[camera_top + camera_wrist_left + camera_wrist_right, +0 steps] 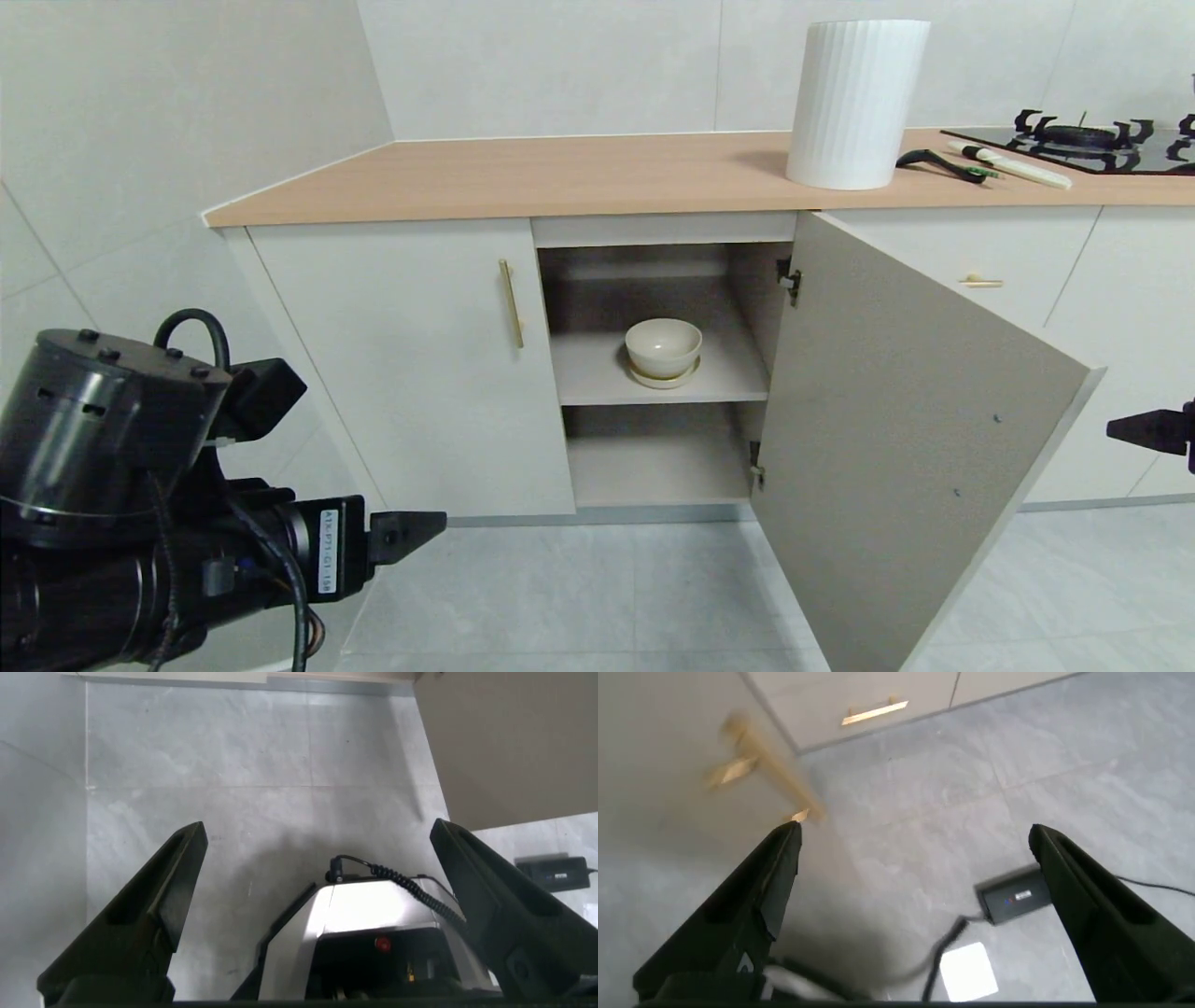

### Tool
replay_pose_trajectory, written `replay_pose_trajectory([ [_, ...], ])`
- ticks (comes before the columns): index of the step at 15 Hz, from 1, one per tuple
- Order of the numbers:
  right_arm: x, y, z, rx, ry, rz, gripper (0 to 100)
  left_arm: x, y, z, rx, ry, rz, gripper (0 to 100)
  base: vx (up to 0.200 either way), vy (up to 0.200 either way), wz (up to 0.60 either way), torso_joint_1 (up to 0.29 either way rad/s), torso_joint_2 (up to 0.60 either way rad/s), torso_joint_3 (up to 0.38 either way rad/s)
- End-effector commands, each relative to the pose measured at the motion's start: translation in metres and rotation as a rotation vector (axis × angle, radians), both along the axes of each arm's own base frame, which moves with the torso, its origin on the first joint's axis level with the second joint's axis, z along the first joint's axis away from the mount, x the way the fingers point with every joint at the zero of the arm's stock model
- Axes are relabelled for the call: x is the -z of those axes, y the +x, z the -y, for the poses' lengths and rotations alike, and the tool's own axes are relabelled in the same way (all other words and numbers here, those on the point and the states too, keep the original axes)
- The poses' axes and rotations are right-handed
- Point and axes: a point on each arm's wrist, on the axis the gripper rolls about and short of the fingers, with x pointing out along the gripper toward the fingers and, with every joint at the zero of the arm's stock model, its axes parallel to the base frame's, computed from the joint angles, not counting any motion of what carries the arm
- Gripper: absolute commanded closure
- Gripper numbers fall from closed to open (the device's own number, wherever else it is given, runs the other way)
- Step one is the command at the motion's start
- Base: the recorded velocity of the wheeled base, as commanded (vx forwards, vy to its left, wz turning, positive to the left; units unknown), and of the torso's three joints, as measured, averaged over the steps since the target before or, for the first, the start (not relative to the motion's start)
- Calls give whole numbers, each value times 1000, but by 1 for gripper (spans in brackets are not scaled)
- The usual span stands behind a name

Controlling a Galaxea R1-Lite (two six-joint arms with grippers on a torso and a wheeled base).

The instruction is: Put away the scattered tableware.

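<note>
Both pairs of jaws stand wide apart, holding nothing — the left gripper [318,833] low over the grey tiled floor [234,756], the right gripper [915,835] beside the swung-open pale cabinet door [896,420]. Inside, the round cream ceramic bowl [663,345] sits on a matching small plate [665,380] on the upper shelf [597,373], seemingly stacked to save room. A black-handled utensil [938,163] and a long white utensil [1018,168] lie on the wooden worktop [560,173] — likely why the door stands open.

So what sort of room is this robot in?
Most likely a home kitchen. A wooden countertop runs over pale cabinets, a gas hob sits at its right end, and one open cabinet holds a bowl on a small plate.
</note>
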Motion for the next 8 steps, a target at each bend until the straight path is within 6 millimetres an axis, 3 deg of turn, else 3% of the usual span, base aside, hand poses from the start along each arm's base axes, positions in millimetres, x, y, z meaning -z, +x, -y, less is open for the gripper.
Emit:
replay_pose_trajectory([
  [1, 12, 17, 3, 26, 13, -34, 0, 0, 0, 0, 0, 1, -1, 0, 0, 0, 0, 0, 0, 0],
  [8, 28, 36, -5, 23, 57, -22, 0, 0, 1, 0, -4, -2, -2, 0, 0, 0, 0, 0, 0, 0],
])
